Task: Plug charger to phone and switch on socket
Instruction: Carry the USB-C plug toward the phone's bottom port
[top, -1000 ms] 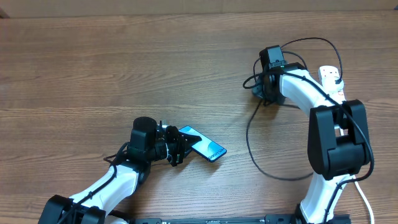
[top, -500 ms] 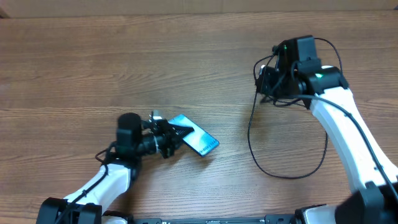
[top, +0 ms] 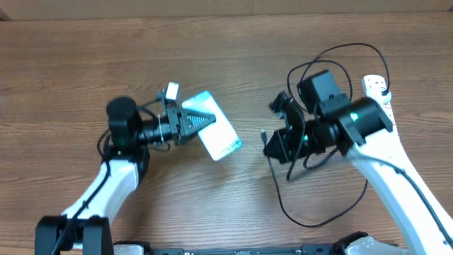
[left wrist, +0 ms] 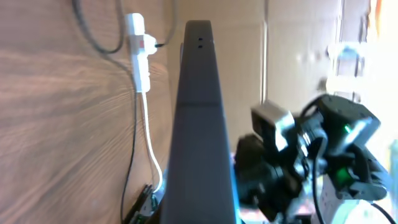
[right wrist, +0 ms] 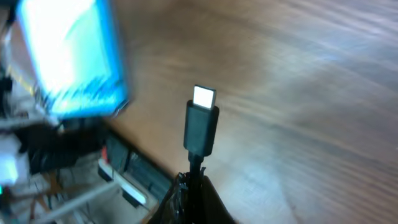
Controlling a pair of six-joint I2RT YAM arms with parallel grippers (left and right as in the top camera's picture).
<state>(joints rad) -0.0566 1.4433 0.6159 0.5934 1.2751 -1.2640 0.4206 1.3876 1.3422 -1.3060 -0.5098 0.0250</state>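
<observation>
A brown wood-grain table (top: 141, 57) fills the view, with a pale strip (top: 212, 6) along its far edge.

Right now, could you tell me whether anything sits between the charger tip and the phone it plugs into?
Nothing visible does: the charger tip in the right tool faces the phone, held by the left tool, across an open gap.

The left arm (top: 106, 188) reaches up from the left of the near edge. The left hand (top: 195, 122) points right, clamped on the phone (top: 216, 134). The right arm (top: 393, 166) bends in from the right edge. The right hand (top: 276, 145) points left, pinching the charger (right wrist: 201, 127) behind its tip. The hands face each other, apart.
</observation>
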